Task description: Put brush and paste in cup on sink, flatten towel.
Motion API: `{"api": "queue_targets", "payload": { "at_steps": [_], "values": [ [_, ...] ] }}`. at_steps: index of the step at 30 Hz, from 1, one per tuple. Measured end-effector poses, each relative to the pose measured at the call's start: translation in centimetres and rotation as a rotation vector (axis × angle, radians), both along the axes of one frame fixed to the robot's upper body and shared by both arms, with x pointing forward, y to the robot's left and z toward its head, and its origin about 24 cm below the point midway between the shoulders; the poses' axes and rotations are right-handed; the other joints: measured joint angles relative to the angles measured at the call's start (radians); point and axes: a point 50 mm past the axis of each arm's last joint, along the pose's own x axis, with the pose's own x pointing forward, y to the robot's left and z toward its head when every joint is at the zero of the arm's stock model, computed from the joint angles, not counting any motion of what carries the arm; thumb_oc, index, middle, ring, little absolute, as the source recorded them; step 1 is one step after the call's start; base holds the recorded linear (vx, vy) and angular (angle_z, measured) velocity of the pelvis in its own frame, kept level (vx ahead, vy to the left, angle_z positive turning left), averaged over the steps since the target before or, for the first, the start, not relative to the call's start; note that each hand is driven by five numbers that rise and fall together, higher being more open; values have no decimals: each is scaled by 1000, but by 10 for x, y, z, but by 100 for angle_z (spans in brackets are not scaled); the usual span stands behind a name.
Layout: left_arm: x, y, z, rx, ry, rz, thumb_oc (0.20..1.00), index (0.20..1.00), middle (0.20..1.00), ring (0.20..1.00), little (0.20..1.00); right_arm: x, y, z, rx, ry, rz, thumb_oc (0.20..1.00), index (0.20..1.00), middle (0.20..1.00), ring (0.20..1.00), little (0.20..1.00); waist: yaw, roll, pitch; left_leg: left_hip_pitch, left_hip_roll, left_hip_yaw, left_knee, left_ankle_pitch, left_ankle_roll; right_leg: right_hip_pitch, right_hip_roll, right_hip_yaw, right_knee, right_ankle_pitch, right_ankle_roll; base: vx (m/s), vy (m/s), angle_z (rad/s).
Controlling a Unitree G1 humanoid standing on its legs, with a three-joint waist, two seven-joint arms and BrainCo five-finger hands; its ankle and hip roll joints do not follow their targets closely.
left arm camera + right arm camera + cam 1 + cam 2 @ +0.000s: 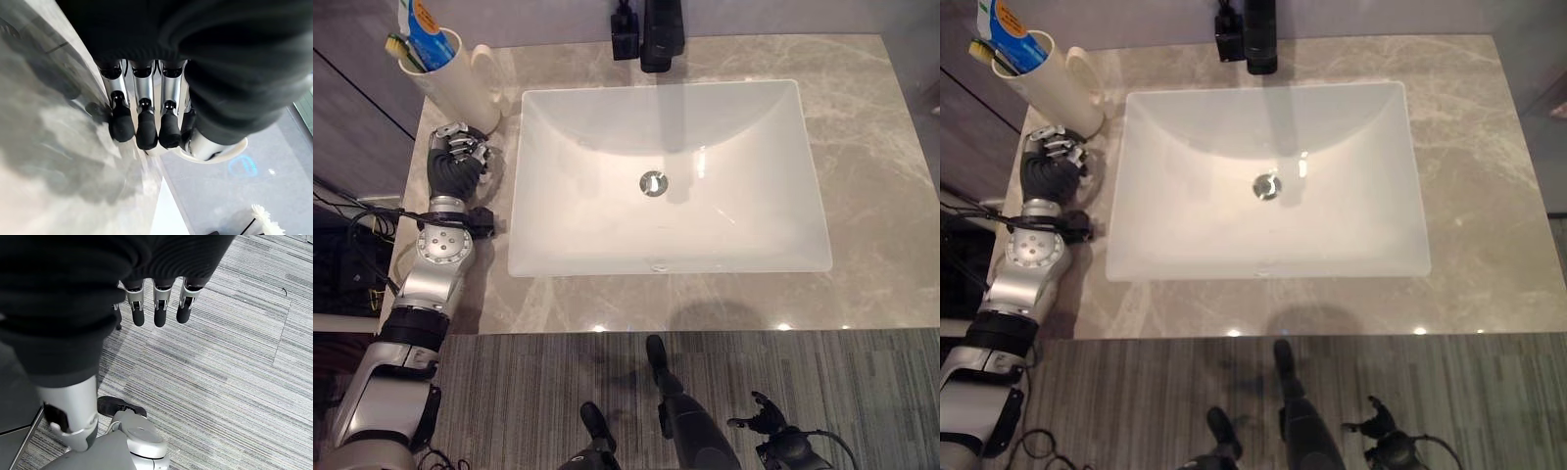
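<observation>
A white cup (460, 83) with a handle stands at the back left corner of the marble counter (862, 147). A toothbrush (399, 46) with a yellow-green head and a blue and orange paste tube (426, 34) stand upright inside it. My left hand (450, 166) rests on the counter just in front of the cup, with nothing in it. In the left wrist view its fingers (139, 127) are curled shut, and the cup's rim (215, 154) shows just past them. My right hand (766, 419) hangs low over the floor with its fingers (159, 313) straight and nothing held.
A white rectangular basin (754, 127) with a metal drain (652, 182) takes the counter's middle. A black faucet (661, 34) and a small black holder (625, 39) stand behind it. The counter's left edge runs close by my left arm. Grey striped carpet (234, 372) lies below.
</observation>
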Motion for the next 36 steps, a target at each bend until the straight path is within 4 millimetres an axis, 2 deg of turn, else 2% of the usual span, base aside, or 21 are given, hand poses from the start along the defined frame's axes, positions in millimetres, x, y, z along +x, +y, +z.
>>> {"api": "queue_targets", "payload": {
  "at_steps": [4,8,13,18,25,29,33,34,36],
  "values": [
    [4,14,17,-17,-43,54,200,200,200,200,200,4,3,2,7,-18,13,1000,1000,1000,1000,1000,-1,-3,25,-13,1,0,0,1,-2,-12,1,0,0,0,0,0,0,0],
    [9,47,52,2,-67,197,200,200,200,200,200,8,4,3,8,-30,20,1000,1000,1000,1000,1000,-5,-21,38,-34,7,5,4,3,-8,-39,14,3,0,8,-7,8,-18,-7],
    [15,49,74,-8,-92,225,200,200,200,200,200,10,3,4,4,-32,29,1000,1000,1000,1000,1000,-4,-29,44,-53,15,5,4,3,-18,-59,22,2,0,4,-10,4,-6,-1],
    [14,50,83,-5,-107,227,200,200,200,200,200,12,7,4,4,-34,57,1000,1000,1000,1000,1000,-5,-29,44,-69,18,3,4,5,-21,-73,24,1,0,5,-11,3,-1,1],
    [14,47,84,-2,-112,221,200,200,200,200,200,19,11,7,25,-71,56,1000,1000,1000,1000,1000,-1,-29,44,-69,16,3,4,5,-21,-74,24,2,0,5,-11,15,-2,0],
    [8,39,77,3,-137,167,200,200,200,200,200,21,11,7,25,-77,53,1000,1000,1000,1000,1000,5,-26,44,-66,16,3,4,5,-21,-69,24,1,1,8,-16,8,1,0],
    [3,31,66,-33,-160,117,200,200,200,200,200,21,11,7,25,-77,52,1000,1000,1000,1000,1000,15,-25,44,-54,19,3,4,5,-21,-59,24,1,1,11,-19,0,0,0],
    [0,22,55,-53,-162,77,200,200,200,200,200,21,11,7,24,-77,50,1000,1000,1000,1000,1000,20,-22,44,-44,21,1,0,5,-21,-47,24,0,1,8,-16,0,0,0],
    [-1,15,49,-61,-162,48,200,200,200,200,200,20,10,7,23,-77,49,1000,1000,1000,1000,1000,28,-22,44,-41,20,0,0,4,-21,-44,22,0,0,3,-14,1,-3,3]
  ]
}}
